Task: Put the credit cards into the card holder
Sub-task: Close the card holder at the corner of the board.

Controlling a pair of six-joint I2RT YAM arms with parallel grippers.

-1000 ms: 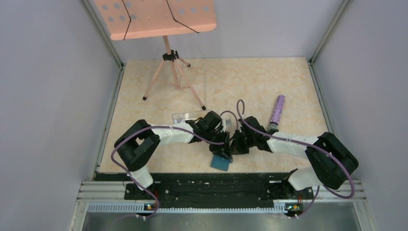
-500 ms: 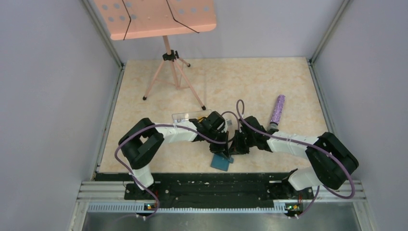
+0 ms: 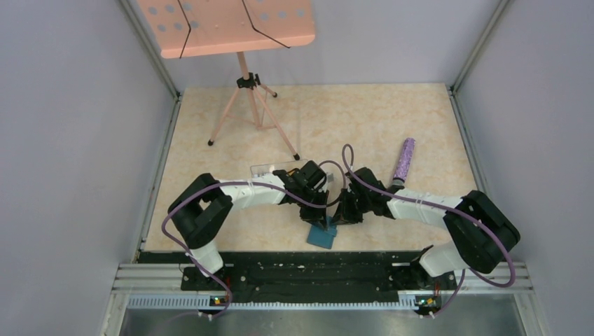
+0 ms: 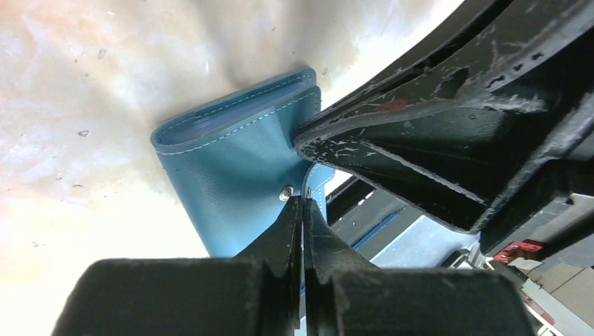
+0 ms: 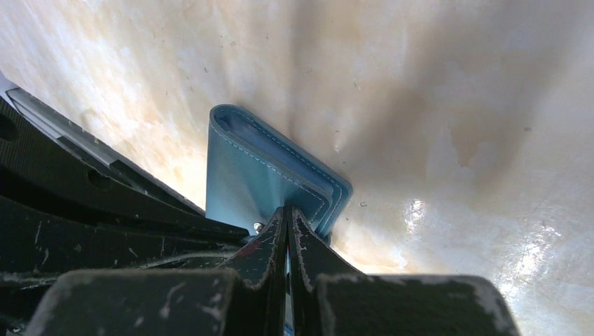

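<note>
Pincers meeting over the card holder (image 3: 322,236) near the tabletop's (image 3: 364,119) front edge.

Left pincer (image 4: 302,203) and right pincer (image 5: 287,210) both have their fingers pressed together, tips at the holder's edge by its metal snap (image 4: 285,190); whether either pinches the tab cannot be told. From above, the two black wrists crowd together and hide only the upper part of the teal holder, leaving its lower part showing. The wrist views show it folded, with stitched edges and lighter blue inside, and each shows the other arm's scuffed body just beside it. Behind lie a clear plastic box (image 3: 270,169) and a purple glittery tube (image 3: 404,159); a pink tripod stand (image 3: 245,91) stands farther back.
</note>
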